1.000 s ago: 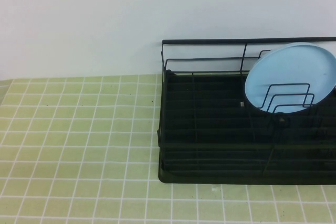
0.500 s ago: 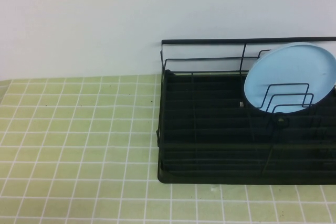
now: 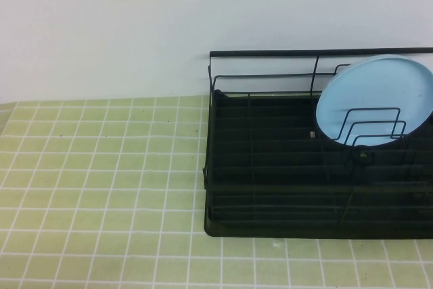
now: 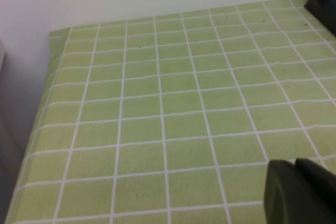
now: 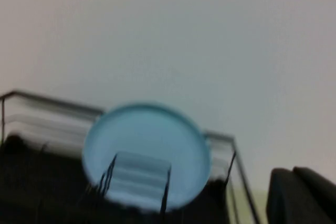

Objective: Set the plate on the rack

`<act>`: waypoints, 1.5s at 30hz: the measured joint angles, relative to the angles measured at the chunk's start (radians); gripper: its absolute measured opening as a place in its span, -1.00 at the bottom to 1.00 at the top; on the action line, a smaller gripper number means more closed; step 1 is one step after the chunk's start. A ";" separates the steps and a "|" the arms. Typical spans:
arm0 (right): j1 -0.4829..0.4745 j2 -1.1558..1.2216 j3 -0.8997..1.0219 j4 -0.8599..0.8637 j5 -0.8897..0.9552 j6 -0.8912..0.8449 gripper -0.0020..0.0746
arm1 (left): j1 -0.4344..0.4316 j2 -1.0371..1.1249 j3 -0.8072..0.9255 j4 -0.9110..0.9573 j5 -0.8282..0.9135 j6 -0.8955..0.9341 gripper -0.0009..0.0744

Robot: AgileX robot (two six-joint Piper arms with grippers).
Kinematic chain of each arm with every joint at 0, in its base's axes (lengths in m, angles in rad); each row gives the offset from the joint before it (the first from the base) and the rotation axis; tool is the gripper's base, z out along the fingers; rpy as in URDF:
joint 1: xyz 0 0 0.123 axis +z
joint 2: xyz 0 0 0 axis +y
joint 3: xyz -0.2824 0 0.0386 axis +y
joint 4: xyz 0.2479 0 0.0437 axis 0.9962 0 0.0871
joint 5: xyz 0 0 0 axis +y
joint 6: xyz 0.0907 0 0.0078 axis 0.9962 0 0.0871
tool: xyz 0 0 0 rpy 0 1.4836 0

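Tablecloth (image 3: 101,187) in green checks covers the worktop's left half, and my left gripper (image 4: 299,192) hangs over it, fingers pressed together, holding nothing. Toward the right edge sits the rack (image 3: 270,187), black wire on a tray base. In its far right corner the plate (image 3: 372,96) stands tilted against the back rail, behind the divider loops. My right gripper (image 5: 302,195) is apart from it, fingers pressed together, empty.

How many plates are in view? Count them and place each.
1: the plate stands tilted in the rack, at its far right, behind the divider loops. The rack runs past the picture's edge, so more could be hidden.
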 joint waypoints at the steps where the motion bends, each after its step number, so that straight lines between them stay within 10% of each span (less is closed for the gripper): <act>1: 0.000 -0.002 0.007 -0.104 0.011 -0.030 -0.93 | 0.008 0.000 0.000 0.003 0.000 -0.012 -0.98; 6: 0.000 -0.042 0.058 -0.315 0.254 0.416 -0.93 | 0.012 0.000 0.000 0.008 0.000 -0.014 -0.98; 45: 0.000 -0.055 0.158 -0.326 0.168 0.474 -0.95 | 0.012 0.000 0.000 0.006 -0.008 -0.010 -0.98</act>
